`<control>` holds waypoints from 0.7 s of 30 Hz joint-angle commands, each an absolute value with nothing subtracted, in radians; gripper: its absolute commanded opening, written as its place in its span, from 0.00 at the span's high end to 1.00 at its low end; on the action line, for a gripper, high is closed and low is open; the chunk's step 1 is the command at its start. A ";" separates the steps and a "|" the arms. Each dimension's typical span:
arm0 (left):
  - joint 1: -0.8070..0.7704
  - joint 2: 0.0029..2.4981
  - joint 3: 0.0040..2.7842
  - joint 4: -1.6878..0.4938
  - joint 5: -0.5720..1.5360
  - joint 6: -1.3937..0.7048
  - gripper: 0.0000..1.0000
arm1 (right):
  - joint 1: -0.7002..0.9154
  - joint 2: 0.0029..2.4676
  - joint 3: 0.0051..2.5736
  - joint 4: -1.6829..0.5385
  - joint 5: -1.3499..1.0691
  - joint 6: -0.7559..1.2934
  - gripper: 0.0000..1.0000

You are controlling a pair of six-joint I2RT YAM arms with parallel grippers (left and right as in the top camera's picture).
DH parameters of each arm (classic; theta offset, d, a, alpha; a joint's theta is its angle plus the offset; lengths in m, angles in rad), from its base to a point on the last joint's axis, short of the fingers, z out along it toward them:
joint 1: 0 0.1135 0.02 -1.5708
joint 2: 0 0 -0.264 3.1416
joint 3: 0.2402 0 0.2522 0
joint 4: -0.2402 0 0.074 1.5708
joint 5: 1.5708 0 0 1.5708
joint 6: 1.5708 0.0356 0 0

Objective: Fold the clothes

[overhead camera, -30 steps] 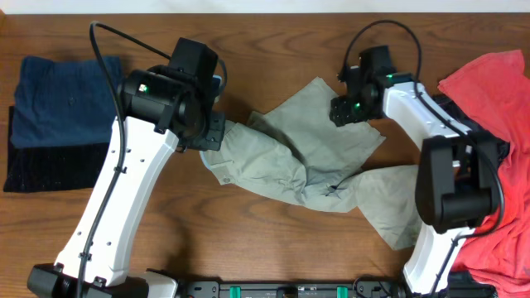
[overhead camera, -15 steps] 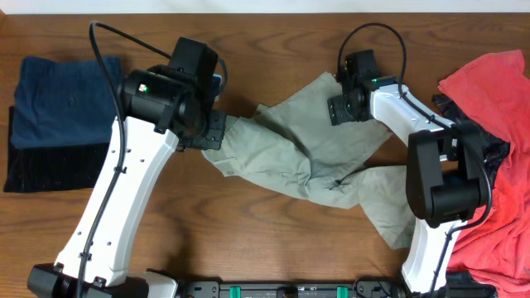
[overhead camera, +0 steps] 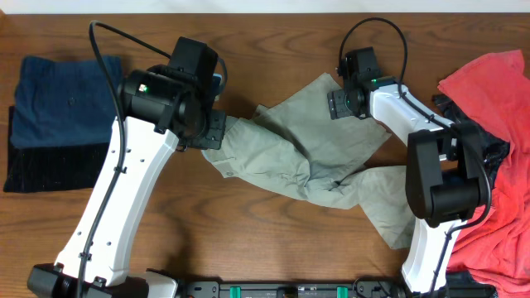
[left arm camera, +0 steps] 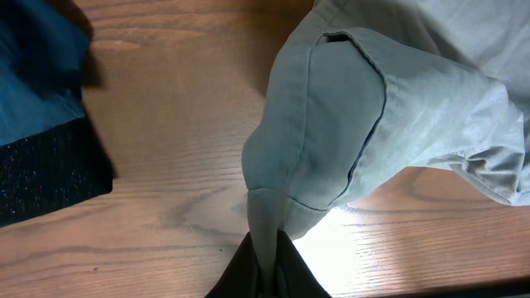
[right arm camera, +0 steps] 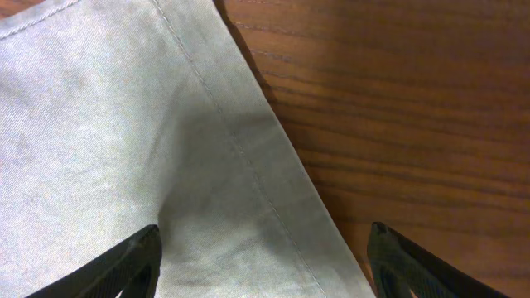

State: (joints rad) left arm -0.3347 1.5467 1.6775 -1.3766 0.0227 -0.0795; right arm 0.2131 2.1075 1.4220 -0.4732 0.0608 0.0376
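The pale khaki-green shorts (overhead camera: pixel 319 153) lie crumpled across the middle of the table. My left gripper (left arm camera: pixel 267 263) is shut on a fold of their left end near a pocket (left arm camera: pixel 348 124), holding it well above the wood. My right gripper (right arm camera: pixel 263 261) is open, its fingers straddling the hemmed upper edge of the shorts (right arm camera: pixel 166 149). In the overhead view it sits over the shorts' top corner (overhead camera: pixel 344 99). Folded navy and black clothes (overhead camera: pixel 62 120) lie at the far left. A red garment (overhead camera: pixel 497 108) lies heaped at the right.
A dark garment (overhead camera: pixel 497 153) shows beside the red one under my right arm. The navy and black fabric also shows in the left wrist view (left arm camera: pixel 41 124). Bare wooden table (overhead camera: pixel 273 50) lies behind the shorts.
My right gripper has moved a little farther out to the shorts' top corner. The shorts' upper part has shifted a little. My left arm has not moved.
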 commanded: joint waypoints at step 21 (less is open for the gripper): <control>-0.332 1.537 1.696 -1.318 -0.074 -0.091 0.94 | 0.119 1.829 1.479 -0.744 0.098 0.089 0.99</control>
